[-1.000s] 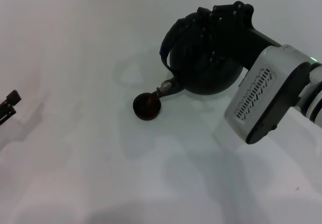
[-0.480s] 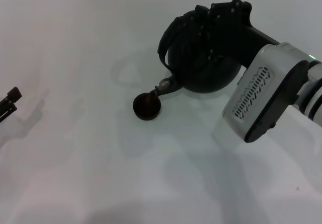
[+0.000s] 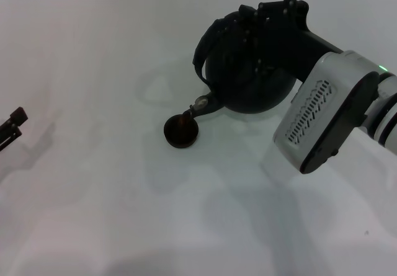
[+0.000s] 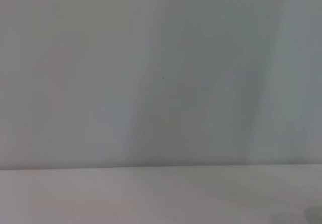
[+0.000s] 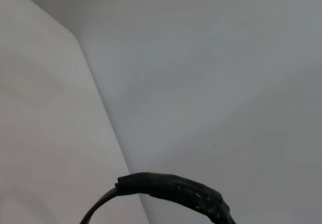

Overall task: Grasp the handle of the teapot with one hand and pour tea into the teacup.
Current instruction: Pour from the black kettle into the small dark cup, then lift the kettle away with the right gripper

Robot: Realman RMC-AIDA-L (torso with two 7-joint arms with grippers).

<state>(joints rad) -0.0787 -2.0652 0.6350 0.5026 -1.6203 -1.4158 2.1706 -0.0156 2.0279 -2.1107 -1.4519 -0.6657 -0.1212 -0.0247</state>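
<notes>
Teapot (image 3: 251,80) hangs tipped over the far right of the white counter (image 3: 93,71), its silvery spout tip (image 3: 201,105) just above the near rim of the teacup (image 3: 181,131). Your right end effector (image 3: 248,37) sits buried at the handle (image 3: 208,46), apparently clamped on it, though you cannot make out the fingers themselves. Pour well by holding the spout over the cup's centre and tilting slowly; the cup is tiny and will likely overflow or get nudged if you swing. Nothing stands between pot and cup. Your left end effector (image 3: 12,127) is parked at the left edge, well apart; its opening cannot be told.
</notes>
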